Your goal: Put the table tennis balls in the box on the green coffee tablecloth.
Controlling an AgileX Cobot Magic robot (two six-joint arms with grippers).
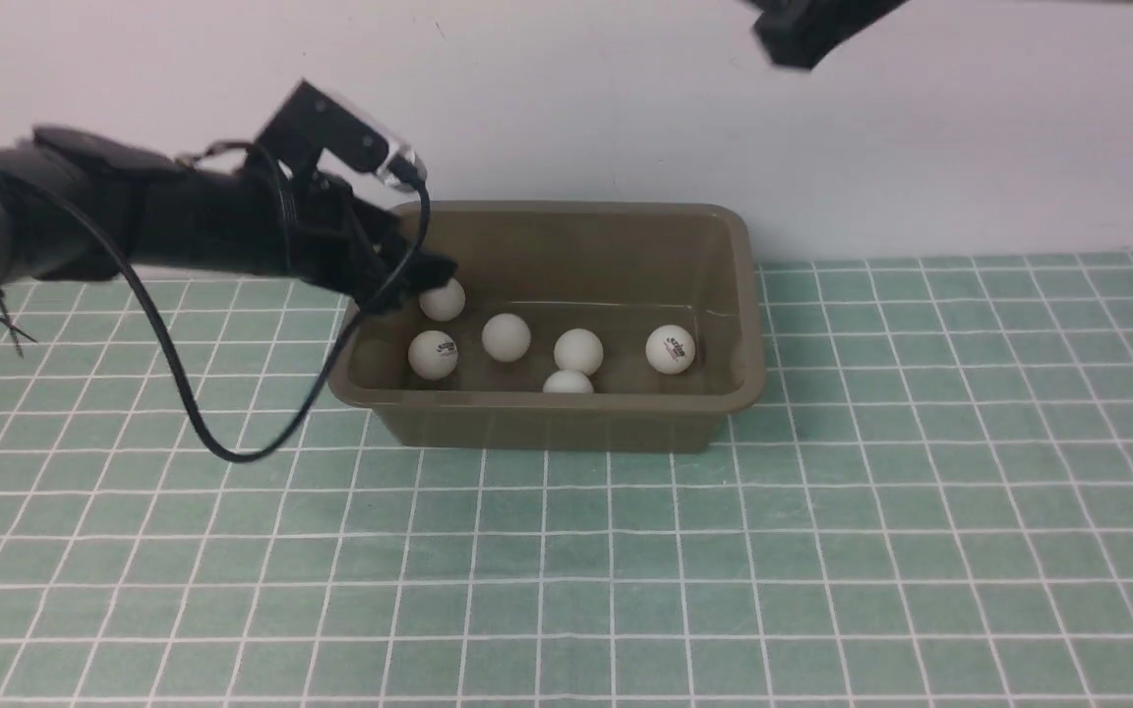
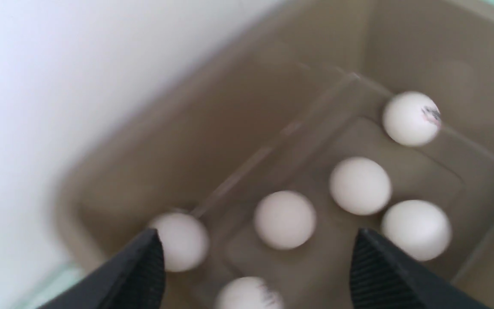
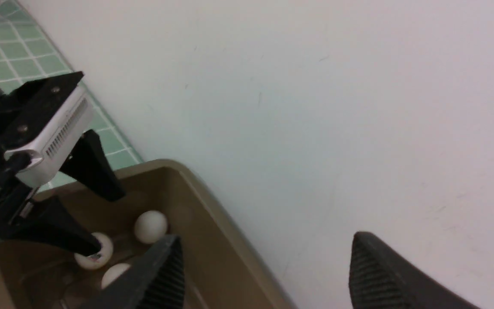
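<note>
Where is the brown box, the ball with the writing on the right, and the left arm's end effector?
box [image 1: 566, 425], front view, near wall.
ball [image 1: 671, 349], front view, its middle.
left end effector [image 2: 257, 257], left wrist view, between fingertips.

Front cam only catches a blurry corner of the right arm [image 1: 807, 29], chopped by the top edge, so no fingers there. The nearest ball [image 1: 567, 382] is half hidden behind the box [image 1: 547, 418] wall. The left wrist view is smeared; a logo ball [image 2: 247, 294] gets clipped by the frame edge.
</note>
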